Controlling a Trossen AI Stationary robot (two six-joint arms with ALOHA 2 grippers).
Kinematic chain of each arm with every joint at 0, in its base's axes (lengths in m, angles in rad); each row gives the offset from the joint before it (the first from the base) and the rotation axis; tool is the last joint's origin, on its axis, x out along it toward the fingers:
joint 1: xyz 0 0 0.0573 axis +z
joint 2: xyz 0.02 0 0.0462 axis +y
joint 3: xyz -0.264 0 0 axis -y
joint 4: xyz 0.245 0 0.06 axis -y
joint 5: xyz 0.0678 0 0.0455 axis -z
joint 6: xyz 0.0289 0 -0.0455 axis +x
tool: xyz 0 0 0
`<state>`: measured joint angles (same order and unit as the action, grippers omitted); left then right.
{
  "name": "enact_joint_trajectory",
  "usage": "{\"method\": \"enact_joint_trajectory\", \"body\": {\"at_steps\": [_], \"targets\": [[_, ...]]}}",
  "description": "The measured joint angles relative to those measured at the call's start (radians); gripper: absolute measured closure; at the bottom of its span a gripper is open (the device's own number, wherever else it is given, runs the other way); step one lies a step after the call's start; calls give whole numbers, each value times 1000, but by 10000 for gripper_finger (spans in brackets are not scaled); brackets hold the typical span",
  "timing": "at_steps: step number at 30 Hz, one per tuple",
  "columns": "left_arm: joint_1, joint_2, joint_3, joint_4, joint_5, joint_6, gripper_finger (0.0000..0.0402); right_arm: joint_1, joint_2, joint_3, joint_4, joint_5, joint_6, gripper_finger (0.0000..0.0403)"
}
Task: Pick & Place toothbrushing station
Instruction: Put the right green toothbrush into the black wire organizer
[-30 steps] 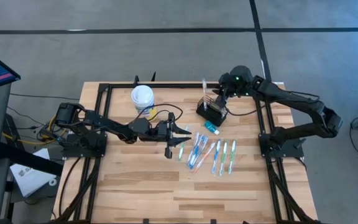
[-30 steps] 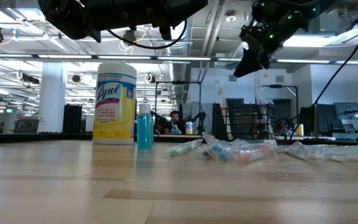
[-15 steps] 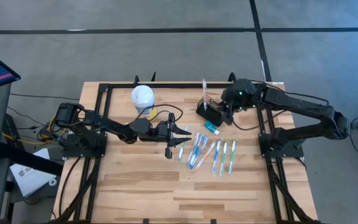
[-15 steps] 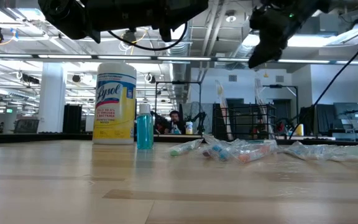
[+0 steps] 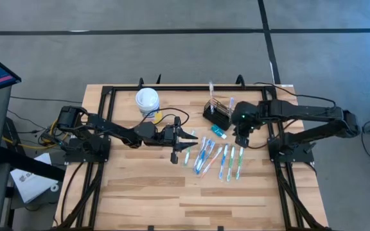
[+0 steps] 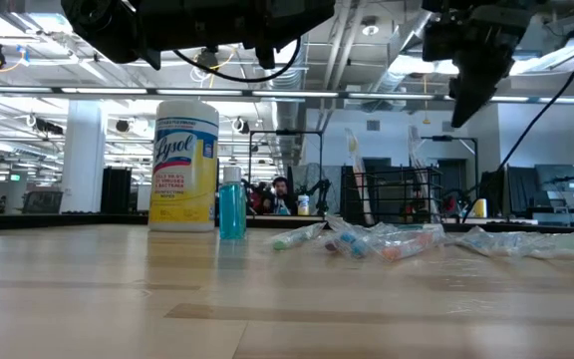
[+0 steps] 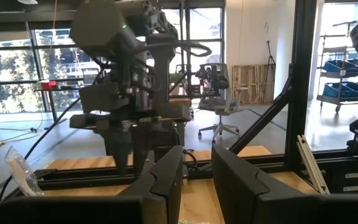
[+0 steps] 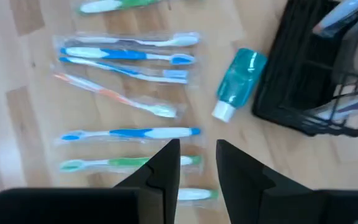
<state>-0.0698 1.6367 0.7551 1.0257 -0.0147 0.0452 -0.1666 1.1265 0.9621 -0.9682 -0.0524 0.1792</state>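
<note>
Wrapped toothbrushes [image 5: 220, 157] lie in a loose row on the wooden table [image 5: 172, 199]. Above their right end hangs the right gripper [image 5: 243, 139], its 2 fingers [image 8: 166, 168] slightly apart and empty, pointing down. The left gripper [image 5: 188, 139] hovers left of the row, fingers [image 7: 166, 177] slightly apart, holding nothing. A small teal bottle [image 8: 240, 83] lies just beside the toothbrushing station [image 5: 219, 114], farther back, right of the white-lidded canister [image 5: 147, 100].
</note>
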Motion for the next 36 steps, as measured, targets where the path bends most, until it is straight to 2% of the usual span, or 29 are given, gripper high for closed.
{"method": "enact_joint_trajectory", "body": {"at_steps": [8,16,21,36], "targets": [[0,0,0,-2,0,0,320,82,1,-9,-76,37,123,307],[0,0,0,-2,0,-1,320,184,1,-96,-72,40,231,307],[0,0,0,-2,0,-1,320,238,1,-142,-71,52,353,307],[0,0,0,-5,0,-1,320,429,1,-290,92,51,736,307]]}}
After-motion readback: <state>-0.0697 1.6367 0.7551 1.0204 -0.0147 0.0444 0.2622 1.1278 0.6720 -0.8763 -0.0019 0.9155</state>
